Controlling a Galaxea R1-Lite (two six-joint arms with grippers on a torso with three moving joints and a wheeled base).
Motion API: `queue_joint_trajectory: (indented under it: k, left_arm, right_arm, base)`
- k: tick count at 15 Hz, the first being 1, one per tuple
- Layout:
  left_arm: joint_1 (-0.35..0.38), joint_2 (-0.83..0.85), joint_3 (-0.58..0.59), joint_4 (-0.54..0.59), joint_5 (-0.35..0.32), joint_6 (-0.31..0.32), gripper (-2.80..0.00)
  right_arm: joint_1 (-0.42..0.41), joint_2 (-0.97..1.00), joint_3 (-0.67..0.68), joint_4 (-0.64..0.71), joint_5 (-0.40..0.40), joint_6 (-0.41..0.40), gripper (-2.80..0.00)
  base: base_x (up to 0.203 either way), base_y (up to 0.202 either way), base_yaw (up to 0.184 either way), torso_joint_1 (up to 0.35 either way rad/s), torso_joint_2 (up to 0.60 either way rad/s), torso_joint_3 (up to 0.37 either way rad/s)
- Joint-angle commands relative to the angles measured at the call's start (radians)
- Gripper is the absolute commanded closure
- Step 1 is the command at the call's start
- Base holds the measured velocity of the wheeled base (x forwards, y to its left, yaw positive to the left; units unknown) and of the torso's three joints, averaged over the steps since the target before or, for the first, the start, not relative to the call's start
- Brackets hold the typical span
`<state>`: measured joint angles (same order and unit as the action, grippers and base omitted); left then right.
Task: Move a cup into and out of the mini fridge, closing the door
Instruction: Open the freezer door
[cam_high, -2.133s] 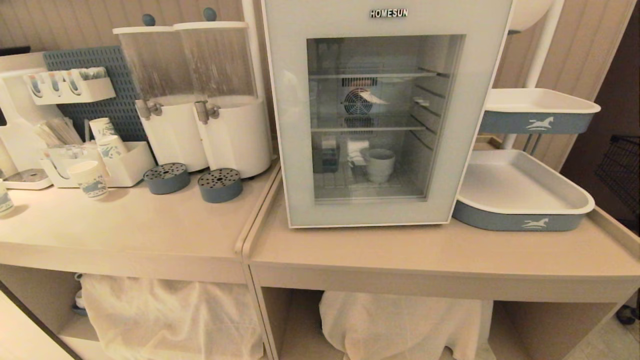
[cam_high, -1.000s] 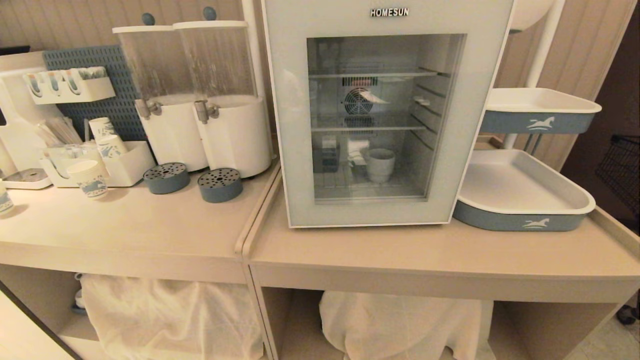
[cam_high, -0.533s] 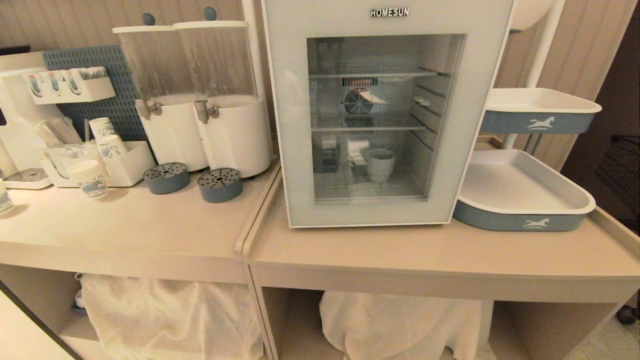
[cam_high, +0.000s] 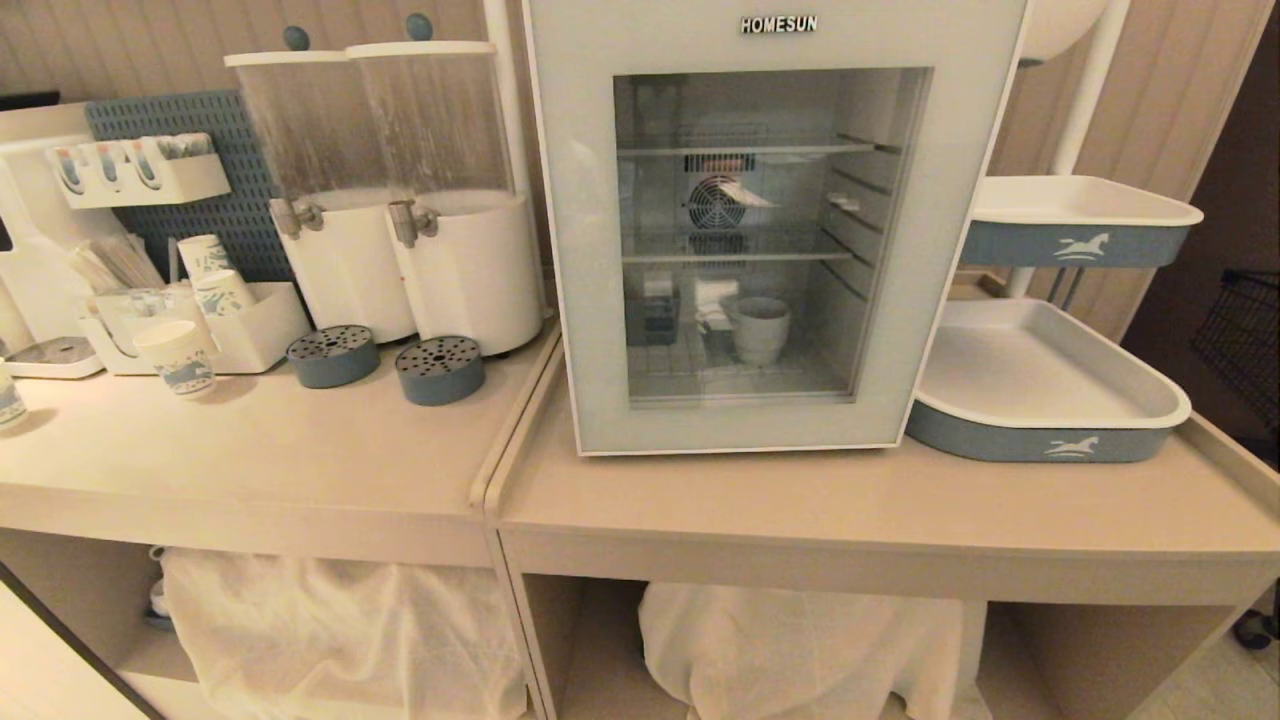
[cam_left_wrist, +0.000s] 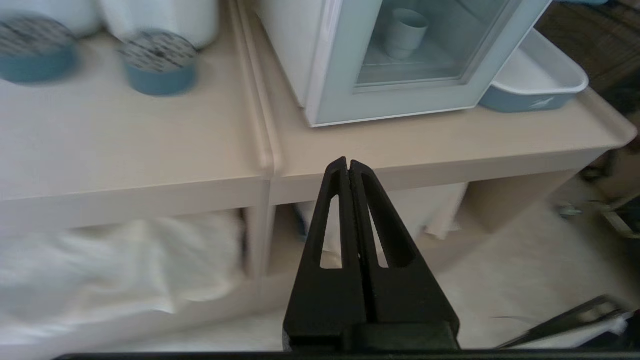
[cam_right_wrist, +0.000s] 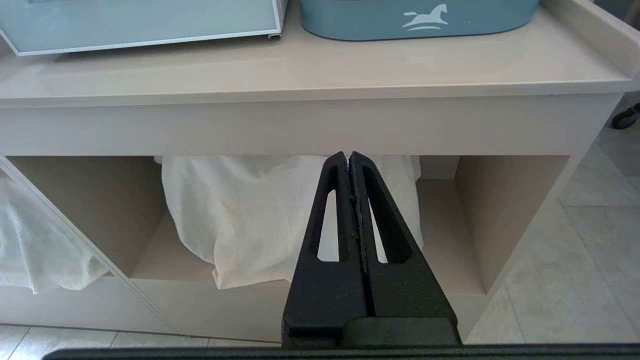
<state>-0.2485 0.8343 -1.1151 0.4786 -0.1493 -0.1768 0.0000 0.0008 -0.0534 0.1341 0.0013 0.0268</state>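
Note:
The white mini fridge (cam_high: 560, 200) stands on the right counter. Its glass-windowed door (cam_high: 590, 300) is closed. Behind the glass, the white cup (cam_high: 761, 329) sits upright on the fridge floor; the left wrist view also shows the cup (cam_left_wrist: 405, 32) through the door (cam_left_wrist: 340, 100). Neither arm appears in the head view. My left gripper (cam_left_wrist: 348, 161) is shut and empty, hovering before the counter's front edge near the seam between the two counters. My right gripper (cam_right_wrist: 348, 154) is shut and empty, low in front of the counter's open shelf.
Two white drink dispensers (cam_high: 420, 200) with blue drip cups (cam_high: 440, 370) stand left of the fridge. Paper cups (cam_high: 180, 358) and organisers fill the far left. Blue-and-white trays (cam_high: 1040, 400) sit right of the fridge. White cloth bundles (cam_high: 800, 650) lie under the counters.
The head view is unchanged: the fridge door stays closed with the cup inside, and no arm has come into it.

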Motion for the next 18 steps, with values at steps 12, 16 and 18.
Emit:
queue_joint_trajectory:
  k: [12, 16, 18]
  left_arm:
    - [0.323, 0.549, -0.007, -0.292, -0.528, 0.233, 0.0]
    - [0.343, 0.644, -0.021, -0.373, -0.67, 0.383, -2.8]
    - [0.34, 0.715, -0.025, -0.469, -0.745, 0.423, -2.8]
  right_arm:
    - [0.0, 0.001, 0.0, 0.001, 0.0, 0.001, 0.0]
    - [0.0, 0.001, 0.001, 0.001, 0.0, 0.0, 0.0]
    - [0.0, 0.001, 0.0, 0.001, 0.0, 0.001, 0.0]
  base:
    - [0.0, 0.0, 0.0, 0.0, 0.0, 0.0]
    - [0.0, 0.0, 0.0, 0.0, 0.0, 0.0]
    - [0.0, 0.0, 0.0, 0.0, 0.0, 0.0]
